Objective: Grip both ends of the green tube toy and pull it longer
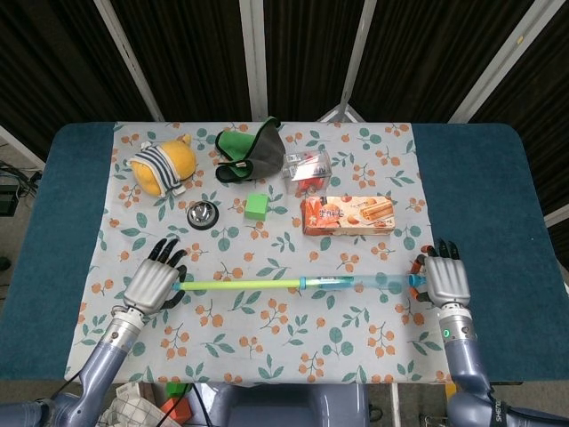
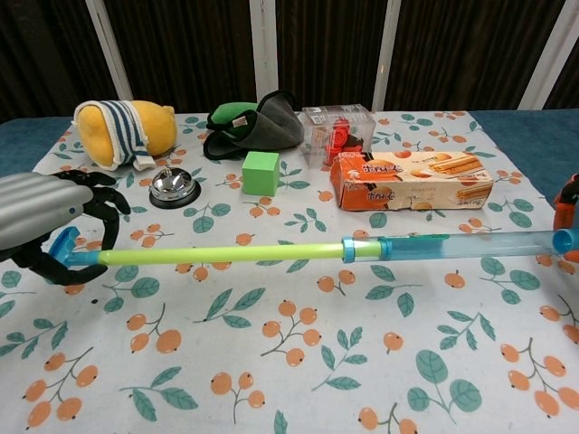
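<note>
The green tube toy [image 1: 240, 285] [image 2: 226, 254] stretches across the front of the floral cloth, a thin green rod on the left sliding out of a clear blue sleeve [image 1: 356, 282] [image 2: 452, 244] on the right. My left hand [image 1: 153, 285] [image 2: 45, 221] grips the rod's blue end cap. My right hand [image 1: 446, 277] holds the sleeve's far end; in the chest view only its orange fingertips [image 2: 570, 201] show at the frame edge.
Behind the tube lie a snack box [image 1: 347, 214], a green cube [image 1: 257, 207], a silver bell [image 1: 203, 213], a clear box with red contents [image 1: 308, 167], a green-grey pouch [image 1: 249, 149] and a yellow plush [image 1: 162, 165]. Blue tablecloth [image 1: 498, 213] borders the floral cloth.
</note>
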Available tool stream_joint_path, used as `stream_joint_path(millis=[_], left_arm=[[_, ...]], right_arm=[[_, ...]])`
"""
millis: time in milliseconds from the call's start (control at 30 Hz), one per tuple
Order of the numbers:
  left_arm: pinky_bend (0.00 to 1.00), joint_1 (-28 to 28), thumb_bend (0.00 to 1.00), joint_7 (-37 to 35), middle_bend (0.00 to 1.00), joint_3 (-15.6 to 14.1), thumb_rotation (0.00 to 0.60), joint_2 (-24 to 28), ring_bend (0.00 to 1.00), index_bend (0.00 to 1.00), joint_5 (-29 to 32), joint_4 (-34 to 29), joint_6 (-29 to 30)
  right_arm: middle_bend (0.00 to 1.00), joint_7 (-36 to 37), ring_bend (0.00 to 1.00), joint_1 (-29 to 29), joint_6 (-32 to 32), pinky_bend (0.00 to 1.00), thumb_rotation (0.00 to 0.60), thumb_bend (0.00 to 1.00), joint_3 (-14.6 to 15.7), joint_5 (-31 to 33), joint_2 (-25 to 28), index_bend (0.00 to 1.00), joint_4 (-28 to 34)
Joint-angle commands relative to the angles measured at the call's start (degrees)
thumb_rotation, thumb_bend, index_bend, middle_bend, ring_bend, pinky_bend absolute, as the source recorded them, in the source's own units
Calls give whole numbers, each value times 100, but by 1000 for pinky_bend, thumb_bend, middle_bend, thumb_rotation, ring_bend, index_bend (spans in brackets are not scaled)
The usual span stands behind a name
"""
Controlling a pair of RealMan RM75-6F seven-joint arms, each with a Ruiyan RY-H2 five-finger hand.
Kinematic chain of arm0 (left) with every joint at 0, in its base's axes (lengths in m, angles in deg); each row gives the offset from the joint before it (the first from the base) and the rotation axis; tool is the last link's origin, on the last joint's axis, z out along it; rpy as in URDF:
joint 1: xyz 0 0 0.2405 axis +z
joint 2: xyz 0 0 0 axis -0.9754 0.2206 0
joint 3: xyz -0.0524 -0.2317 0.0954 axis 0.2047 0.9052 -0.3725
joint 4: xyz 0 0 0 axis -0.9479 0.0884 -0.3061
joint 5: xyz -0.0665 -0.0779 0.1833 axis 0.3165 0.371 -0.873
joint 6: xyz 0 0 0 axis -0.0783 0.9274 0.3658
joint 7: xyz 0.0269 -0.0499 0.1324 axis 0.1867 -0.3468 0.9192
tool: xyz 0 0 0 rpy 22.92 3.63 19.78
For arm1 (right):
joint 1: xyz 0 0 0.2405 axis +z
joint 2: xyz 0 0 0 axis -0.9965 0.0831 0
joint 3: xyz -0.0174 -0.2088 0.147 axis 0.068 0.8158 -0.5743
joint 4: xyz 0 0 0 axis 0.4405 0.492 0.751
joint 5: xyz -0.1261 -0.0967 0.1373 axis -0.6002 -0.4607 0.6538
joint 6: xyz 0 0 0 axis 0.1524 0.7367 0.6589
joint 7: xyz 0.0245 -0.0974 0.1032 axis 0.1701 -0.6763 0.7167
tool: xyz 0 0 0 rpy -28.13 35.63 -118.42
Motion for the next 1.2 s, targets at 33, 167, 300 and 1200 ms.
stream_joint_path(millis=[33,167,300,1200], left_arm=[[0,17,544,-19,170,-7,600,38,0,602,-24,-20,8],[0,37,543,-27,170,-18,600,102,0,602,-56,-44,5],[0,59,543,-42,170,-33,600,147,0,602,-78,-63,-2],[0,146,84,-203,9,-2,600,307,0,63,-87,-141,-86]], right_arm=[[247,45,0,-16,11,0,600,308,1,-28,46,740,8],[247,80,0,-28,21,0,600,307,6,-50,100,740,10],[247,97,0,-36,24,0,600,307,5,-49,129,740,-2],[0,-76,0,-6,288,0,600,307,149,136,402,0,164]])
